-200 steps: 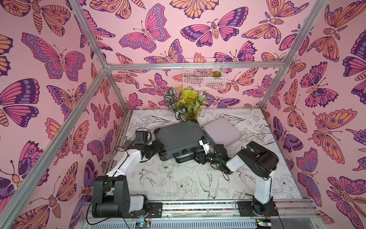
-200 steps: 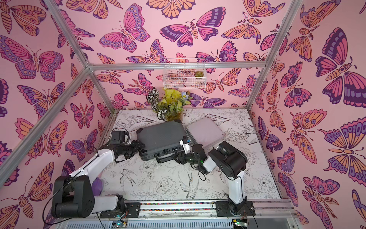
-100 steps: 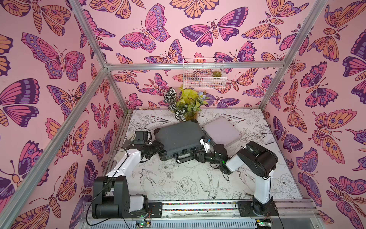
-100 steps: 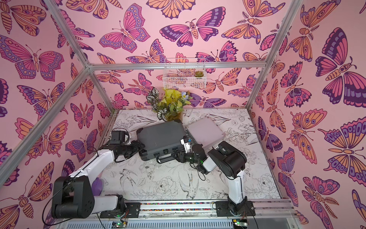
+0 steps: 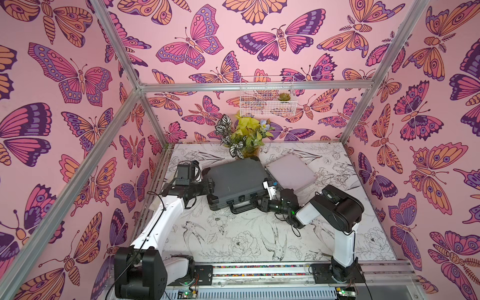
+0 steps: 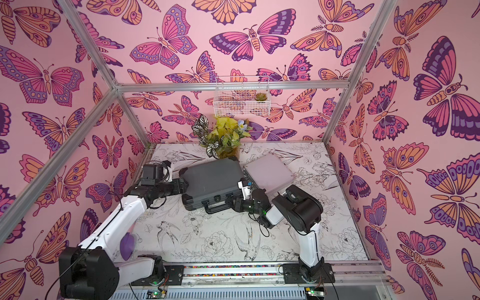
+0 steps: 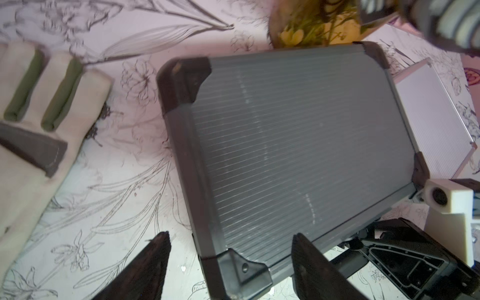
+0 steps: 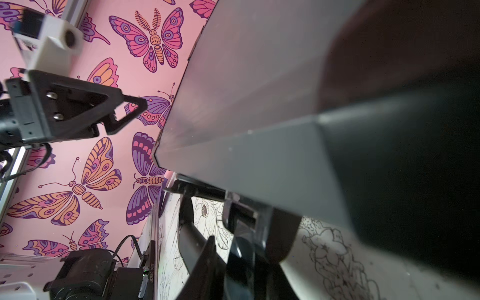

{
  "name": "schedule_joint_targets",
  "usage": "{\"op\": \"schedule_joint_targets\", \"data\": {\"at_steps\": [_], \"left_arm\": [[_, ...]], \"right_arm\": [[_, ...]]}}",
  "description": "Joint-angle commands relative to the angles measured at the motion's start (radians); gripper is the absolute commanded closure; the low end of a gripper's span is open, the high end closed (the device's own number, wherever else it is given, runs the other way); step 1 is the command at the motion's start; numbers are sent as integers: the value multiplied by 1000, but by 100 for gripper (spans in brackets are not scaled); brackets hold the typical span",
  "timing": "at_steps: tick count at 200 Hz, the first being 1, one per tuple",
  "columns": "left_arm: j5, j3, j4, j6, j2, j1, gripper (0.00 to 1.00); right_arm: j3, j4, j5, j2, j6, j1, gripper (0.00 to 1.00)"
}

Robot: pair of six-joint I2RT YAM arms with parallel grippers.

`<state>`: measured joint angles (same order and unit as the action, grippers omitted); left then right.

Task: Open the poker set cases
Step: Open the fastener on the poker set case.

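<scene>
The desk [image 5: 228, 233], printed with birds and flowers, bears a grey case [image 5: 236, 179] between the left fingers [image 7: 150, 265] and right fingers [image 8: 205, 267], a pink case [image 5: 291, 171] just beyond the right ones, a plant [image 5: 244, 135], and a glove [image 7: 23, 197] near the left.

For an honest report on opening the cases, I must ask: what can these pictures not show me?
- What the right tool touches on the grey case front: covered by the tool in both top views, dark and blurred in the right wrist view.
- Near side of the pink case: partly behind the right arm in both top views.
- Case insides: both lids are down.
</scene>
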<state>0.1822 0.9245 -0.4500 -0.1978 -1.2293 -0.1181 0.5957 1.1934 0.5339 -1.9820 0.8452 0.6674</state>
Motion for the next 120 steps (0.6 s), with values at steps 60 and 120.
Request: {"op": "schedule_joint_targets", "data": {"at_steps": [60, 120], "left_arm": [[-36, -20, -29, 619, -4, -329, 22], [43, -129, 20, 892, -14, -507, 20]], "right_arm": [[21, -55, 83, 48, 51, 5, 54], [-2, 16, 95, 57, 56, 3, 47]]}}
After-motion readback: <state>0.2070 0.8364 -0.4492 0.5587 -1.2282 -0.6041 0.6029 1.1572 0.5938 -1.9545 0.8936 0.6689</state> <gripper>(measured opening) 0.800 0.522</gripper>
